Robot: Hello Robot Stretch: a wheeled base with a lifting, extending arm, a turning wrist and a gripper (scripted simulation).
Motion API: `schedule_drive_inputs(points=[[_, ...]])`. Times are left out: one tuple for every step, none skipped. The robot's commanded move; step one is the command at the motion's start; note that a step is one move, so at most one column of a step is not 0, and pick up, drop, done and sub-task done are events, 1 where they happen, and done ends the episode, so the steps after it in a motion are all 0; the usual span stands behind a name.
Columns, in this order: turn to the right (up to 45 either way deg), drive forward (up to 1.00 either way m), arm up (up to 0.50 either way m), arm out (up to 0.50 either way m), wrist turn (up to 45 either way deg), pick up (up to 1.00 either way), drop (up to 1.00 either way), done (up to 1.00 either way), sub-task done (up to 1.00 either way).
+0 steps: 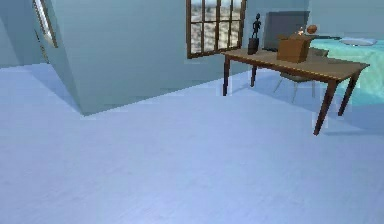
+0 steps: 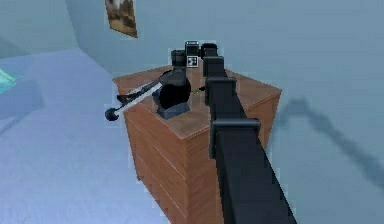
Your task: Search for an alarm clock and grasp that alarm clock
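Wooden dresser has a dark round thing over it, part of the gripper; fingers' hold impossible to tell.

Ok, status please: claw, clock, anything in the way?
Claw at dresser, load cannot tell. Dark round thing over dresser is part of claw, not clock. No obstacle seen near it.

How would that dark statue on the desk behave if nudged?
Likely tippy: the statue is tall and slim. It stands near one end of the desk, so a sideways push could send it off the edge. It probably stays rigid, as its thin shape holds upright.
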Motion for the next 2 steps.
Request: schedule_drive_inputs(points=[[0.0,0.00,0.00,0.00,45.0,0.00,0.00,0.00,0.00],[0.0,0.00,0.00,0.00,12.0,0.00,0.00,0.00,0.00]])
